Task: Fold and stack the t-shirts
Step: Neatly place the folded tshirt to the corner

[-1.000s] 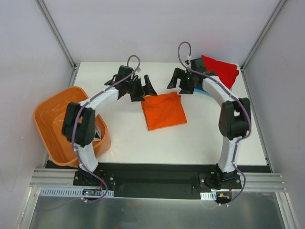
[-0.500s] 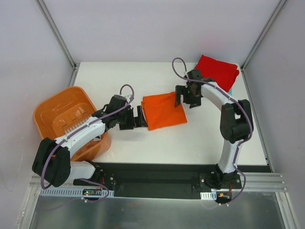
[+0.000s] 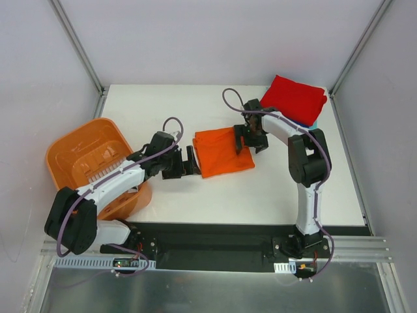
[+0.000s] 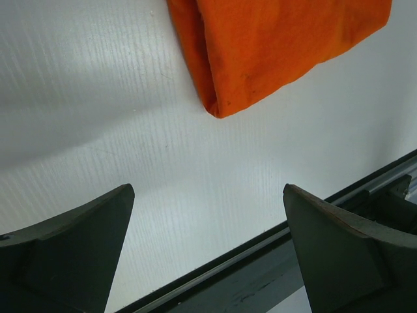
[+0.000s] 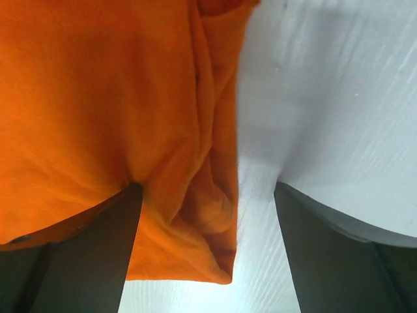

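Observation:
A folded bright orange t-shirt point(image 3: 223, 151) lies flat mid-table. My left gripper point(image 3: 191, 162) hovers just off its left edge, open; in the left wrist view the gripper point(image 4: 208, 208) holds only bare table between its fingers, with the shirt's corner point(image 4: 273, 45) ahead. My right gripper point(image 3: 250, 139) is down at the shirt's right edge, near its front corner, jaws open. In the right wrist view the gripper point(image 5: 205, 202) straddles the shirt's bunched edge point(image 5: 195, 195), one finger point(image 5: 85, 261) under or against the cloth. A folded red t-shirt point(image 3: 298, 98) lies at the back right on a teal one point(image 3: 313, 122).
A rigid orange slotted basket point(image 3: 78, 163) stands at the table's left edge beside the left arm. The white table point(image 3: 273, 189) ends in a dark rail point(image 4: 313, 261) close behind the left gripper. Frame posts rise at both back corners.
The left arm swung down from the far side to the shirt's left edge, then held. The right gripper moved toward the front of the table and down onto the shirt's right edge, narrowing slightly.

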Controlling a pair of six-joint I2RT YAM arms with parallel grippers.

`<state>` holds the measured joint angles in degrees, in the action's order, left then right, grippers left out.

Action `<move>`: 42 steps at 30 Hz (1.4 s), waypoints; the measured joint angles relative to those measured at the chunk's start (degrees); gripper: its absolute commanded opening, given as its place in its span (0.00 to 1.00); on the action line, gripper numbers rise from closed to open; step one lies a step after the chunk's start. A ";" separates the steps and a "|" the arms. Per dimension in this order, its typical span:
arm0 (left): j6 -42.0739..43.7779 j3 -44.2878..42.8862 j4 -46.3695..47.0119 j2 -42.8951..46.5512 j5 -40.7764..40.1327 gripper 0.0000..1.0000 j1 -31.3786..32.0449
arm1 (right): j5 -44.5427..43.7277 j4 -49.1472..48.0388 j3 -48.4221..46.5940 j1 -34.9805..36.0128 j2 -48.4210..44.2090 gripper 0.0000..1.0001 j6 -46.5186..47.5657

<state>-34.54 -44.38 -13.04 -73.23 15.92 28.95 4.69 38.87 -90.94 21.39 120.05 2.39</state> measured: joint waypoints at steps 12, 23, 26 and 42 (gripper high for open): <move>-0.59 0.00 -0.07 -2.29 -0.57 0.99 -0.02 | -2.12 6.51 -10.05 4.22 6.75 0.01 -0.44; -0.48 -0.17 -0.28 -2.29 -2.51 0.99 -0.02 | -12.09 6.29 -19.50 7.43 10.97 0.01 3.61; -0.44 -0.37 -0.35 -2.29 -3.19 0.99 -0.09 | -18.99 4.83 -23.17 7.30 11.82 0.01 6.49; 0.81 -1.46 -1.18 -2.47 -4.66 0.99 -0.57 | -49.29 -3.26 -35.43 6.75 14.27 0.01 20.28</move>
<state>-33.74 -45.84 -14.22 -75.70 11.27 28.38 -44.60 35.62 -126.37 28.14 134.32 22.68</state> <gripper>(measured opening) 0.993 0.059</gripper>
